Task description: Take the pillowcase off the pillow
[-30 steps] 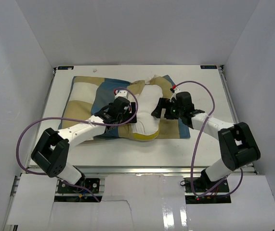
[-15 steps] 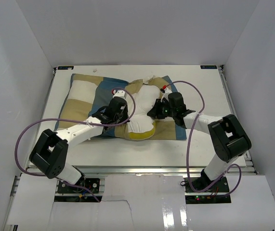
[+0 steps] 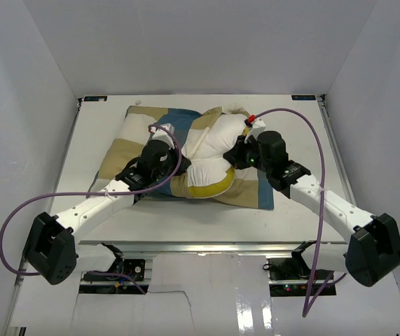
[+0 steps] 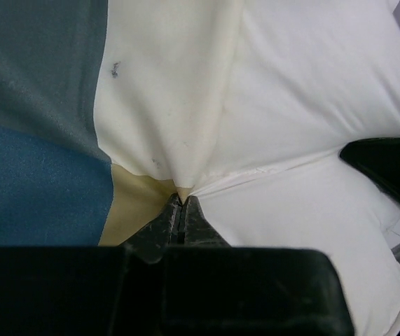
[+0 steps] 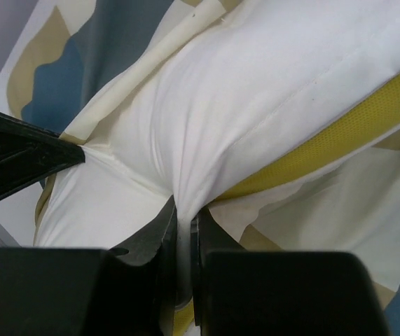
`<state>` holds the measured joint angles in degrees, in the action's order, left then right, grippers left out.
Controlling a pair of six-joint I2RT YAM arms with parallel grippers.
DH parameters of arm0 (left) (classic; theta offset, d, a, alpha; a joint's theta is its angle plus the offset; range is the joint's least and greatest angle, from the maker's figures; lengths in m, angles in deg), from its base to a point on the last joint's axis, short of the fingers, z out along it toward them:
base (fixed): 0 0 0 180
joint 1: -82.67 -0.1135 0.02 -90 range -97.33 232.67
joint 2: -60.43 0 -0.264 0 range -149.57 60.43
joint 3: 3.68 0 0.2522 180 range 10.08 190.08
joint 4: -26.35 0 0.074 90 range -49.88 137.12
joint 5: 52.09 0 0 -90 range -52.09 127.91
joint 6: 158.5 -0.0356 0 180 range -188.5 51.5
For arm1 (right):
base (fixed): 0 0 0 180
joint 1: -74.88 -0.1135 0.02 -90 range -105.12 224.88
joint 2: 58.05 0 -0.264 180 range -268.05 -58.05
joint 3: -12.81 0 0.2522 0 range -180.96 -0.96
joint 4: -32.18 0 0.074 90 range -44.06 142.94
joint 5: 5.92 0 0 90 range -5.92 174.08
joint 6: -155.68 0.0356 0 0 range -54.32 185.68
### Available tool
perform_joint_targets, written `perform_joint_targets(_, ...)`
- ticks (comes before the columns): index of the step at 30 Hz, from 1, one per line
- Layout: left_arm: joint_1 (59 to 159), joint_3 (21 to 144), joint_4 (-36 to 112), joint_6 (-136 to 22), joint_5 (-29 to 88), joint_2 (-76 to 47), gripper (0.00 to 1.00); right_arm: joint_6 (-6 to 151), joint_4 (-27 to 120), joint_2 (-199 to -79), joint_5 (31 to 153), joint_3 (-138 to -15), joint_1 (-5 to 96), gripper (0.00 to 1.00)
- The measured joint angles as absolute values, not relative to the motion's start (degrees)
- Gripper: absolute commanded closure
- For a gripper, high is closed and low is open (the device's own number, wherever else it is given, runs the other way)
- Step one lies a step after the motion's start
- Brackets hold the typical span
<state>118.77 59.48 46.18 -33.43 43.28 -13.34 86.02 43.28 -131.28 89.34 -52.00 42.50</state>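
Checked blue-and-tan fabric pillowcase (image 3: 178, 120) is being pinched by the left gripper (image 4: 181, 201), plump white pillow (image 3: 214, 140) by the right gripper (image 5: 182, 210); such shallow bites may be slipping once pulled.

The pillowcase (image 3: 140, 136) and the bulging pillow (image 3: 210, 143) fill the middle and back of the table (image 3: 185, 220). Both arms cross in from the near corners. The left gripper (image 4: 182, 212) and right gripper (image 5: 183, 222) are pinched on cloth close together, with only a narrow gap between them. Bare strips of table run along the left, right and near edges. Walls (image 3: 38, 84) close three sides, and a purple cable (image 3: 291, 110) arcs over the right strip.
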Motion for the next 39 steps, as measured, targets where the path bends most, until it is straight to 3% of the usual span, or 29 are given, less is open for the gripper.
perform_joint_targets(8, 118.9, 59.6, 48.2, -31.2, 40.5, -6.9, 1.00, 87.8, 44.2, -122.6, 87.8, -47.9, 42.6, 0.92)
perform_joint_targets(19, 119.0, 50.9, 46.2, -25.5, 39.5, 4.0, 1.00, 91.5, 48.9, -123.9, 100.0, -52.1, 49.6, 0.92)
perform_joint_targets(22, 119.0, 50.1, 45.6, -24.9, 38.9, 4.3, 0.91, 92.0, 50.9, -125.2, 102.9, -53.6, 51.3, 0.92)
perform_joint_targets(26, 116.5, 47.4, 51.2, -27.1, 43.6, 7.5, 0.88, 90.1, 52.9, -125.7, 98.0, -54.1, 56.8, 0.92)
perform_joint_targets(27, 115.6, 46.4, 52.5, -27.3, 43.7, 8.2, 0.76, 89.7, 53.1, -125.7, 96.4, -54.1, 58.6, 0.92)
perform_joint_targets(28, 115.4, 45.7, 53.2, -27.6, 43.3, 8.6, 0.73, 89.4, 53.1, -125.7, 95.3, -54.1, 59.9, 0.92)
perform_joint_targets(29, 115.4, 45.4, 54.2, -28.3, 42.9, 8.8, 0.76, 89.1, 53.1, -125.7, 93.9, -54.1, 60.6, 0.92)
perform_joint_targets(30, 115.3, 45.1, 54.7, -28.5, 41.8, 9.1, 1.00, 88.7, 53.1, -125.7, 92.5, -54.1, 60.9, 0.92)
perform_joint_targets(36, 115.1, 44.2, 55.0, -29.7, 36.9, 9.8, 1.00, 87.5, 53.2, -125.3, 89.7, -54.1, 61.7, 0.92)
perform_joint_targets(37, 115.1, 44.2, 55.3, -29.6, 37.4, 9.8, 0.95, 87.4, 53.1, -125.1, 89.9, -54.1, 61.7, 0.92)
perform_joint_targets(38, 115.1, 44.2, 55.8, -29.6, 38.4, 9.8, 0.72, 87.2, 53.2, -124.9, 90.5, -54.2, 61.7, 0.92)
perform_joint_targets(39, 115.1, 44.2, 56.3, -29.9, 39.3, 9.8, 0.57, 87.1, 53.2, -124.8, 91.2, -54.3, 61.7, 0.92)
